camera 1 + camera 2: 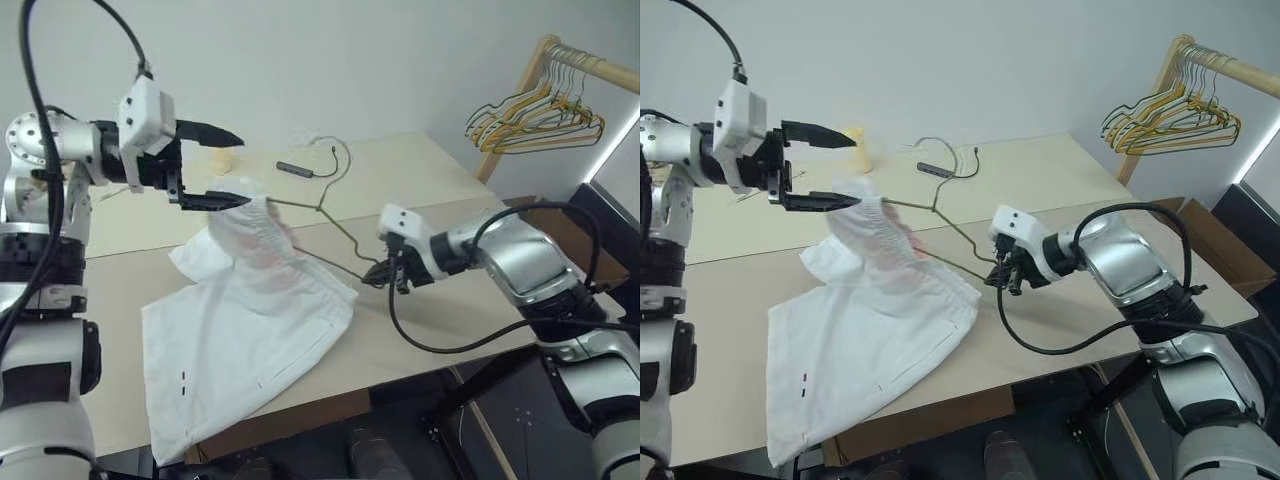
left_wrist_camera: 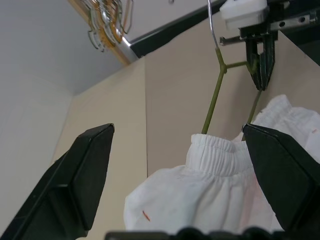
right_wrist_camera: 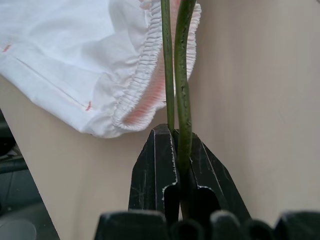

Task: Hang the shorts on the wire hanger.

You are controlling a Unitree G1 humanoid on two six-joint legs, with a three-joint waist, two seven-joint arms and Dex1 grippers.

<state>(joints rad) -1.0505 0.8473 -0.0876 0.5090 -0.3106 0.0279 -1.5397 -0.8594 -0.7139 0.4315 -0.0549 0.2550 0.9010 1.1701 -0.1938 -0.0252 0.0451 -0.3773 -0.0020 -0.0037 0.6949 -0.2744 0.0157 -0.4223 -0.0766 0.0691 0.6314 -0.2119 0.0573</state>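
Left eye view puts the white soft fabric shorts with a faint pink-red print in the middle of the frame, most of the cloth spread on the beige table and the elastic waistband lifted toward the upper middle. The thin dark olive-green wire hanger runs from the raised waistband toward the right, with one end inside the bunched fabric and its curled hook rising toward the top centre.

The right gripper, at centre right, has its jaws shut tight on the hanger's corner; the right wrist view shows 2 strands of green wire pinched between the black fingers, with the gathered waistband just beyond.

The left gripper, at upper left, has its jaws spread wide and holds nothing. Its lower finger lies at the top of the raised waistband, though I cannot tell if it touches. In the left wrist view the waistband sits between the 2 open fingers.

A small dark flat object with a thin cable lies on the table near the top centre. A bunch of yellow, green and tan hangers hangs from a wooden rail at the upper right.
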